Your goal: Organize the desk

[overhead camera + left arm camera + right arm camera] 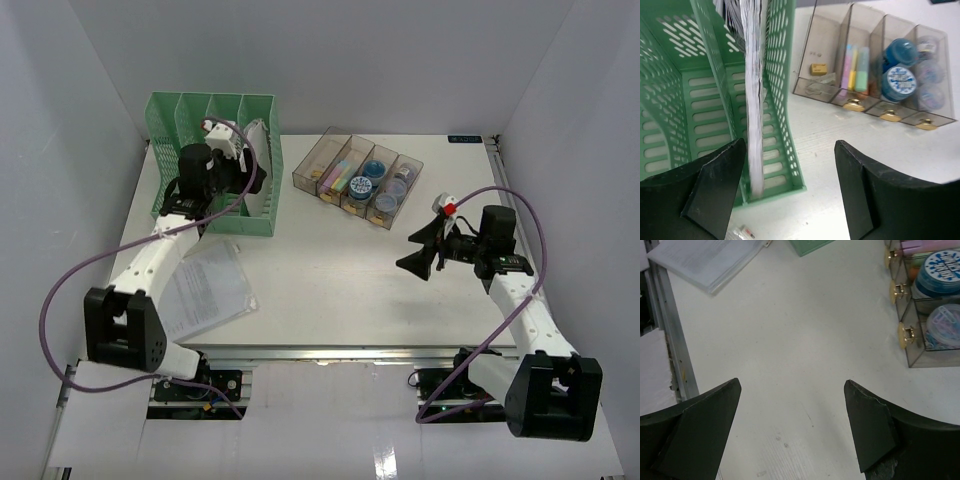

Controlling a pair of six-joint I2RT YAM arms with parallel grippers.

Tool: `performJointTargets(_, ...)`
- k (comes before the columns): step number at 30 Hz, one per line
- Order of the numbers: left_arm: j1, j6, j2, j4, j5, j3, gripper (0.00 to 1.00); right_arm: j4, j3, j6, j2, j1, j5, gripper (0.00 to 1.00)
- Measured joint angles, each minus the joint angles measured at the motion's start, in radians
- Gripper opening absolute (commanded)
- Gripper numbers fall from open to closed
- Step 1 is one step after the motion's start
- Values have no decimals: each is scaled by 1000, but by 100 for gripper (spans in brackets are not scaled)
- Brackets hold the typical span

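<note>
The white desk (pixel 330 290) carries a green slotted file rack (pixel 165 120) at the back left. A white sheaf of papers (pixel 754 100) stands upright in the rack's rightmost slot (pixel 785 125). My left gripper (pixel 791 143) hovers over that slot, open; the papers sit just inside its left finger (pixel 720 180) and are not pinched. In the top view it shows above the rack (pixel 245 165). My right gripper (pixel 415 255) hangs open over bare desk (pixel 790 315) at the right, nothing between its fingers (pixel 792 382).
A clear four-compartment tray (pixel 325 140) with brass knobs holds clips, lidded tubs and highlighters at the back centre, also seen in the left wrist view (pixel 825 50). A plastic-sleeved document (pixel 205 290) lies flat near the front left. The aluminium rail (pixel 670 330) runs along the front edge.
</note>
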Motion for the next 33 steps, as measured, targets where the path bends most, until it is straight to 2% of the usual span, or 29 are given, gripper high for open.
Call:
performJointTargets(6,0,-34,-329,-21,21,-147,85,-118,78,-110,90,181,64,90)
performJointTargets(8,0,-40,-477,-38,24,-229,85,-160,105,-155,121,228,76,90)
performJointTargets(11,0,-57,-616,-74,33,-333,86,-233,159,-235,173,285,90,90)
performJointTargets(16,-1,-105,-648,-205,36,-467,86,-307,261,-329,268,411,147,90)
performJointTargets(18,-1,-127,-617,-278,34,-483,91,-317,281,-350,297,470,174,90)
performJointTargets(21,-8,-156,-602,-352,28,-486,91,-325,291,-366,334,534,207,90)
performJointTargets(25,-76,-197,-619,-398,-26,-482,92,-267,315,-265,414,581,239,94)
performJointTargets(29,-92,-236,-687,-425,-65,-480,92,-160,389,-41,560,670,251,99)
performJointTargets(33,-91,-283,-832,-432,-106,-477,93,-102,517,185,718,779,271,91)
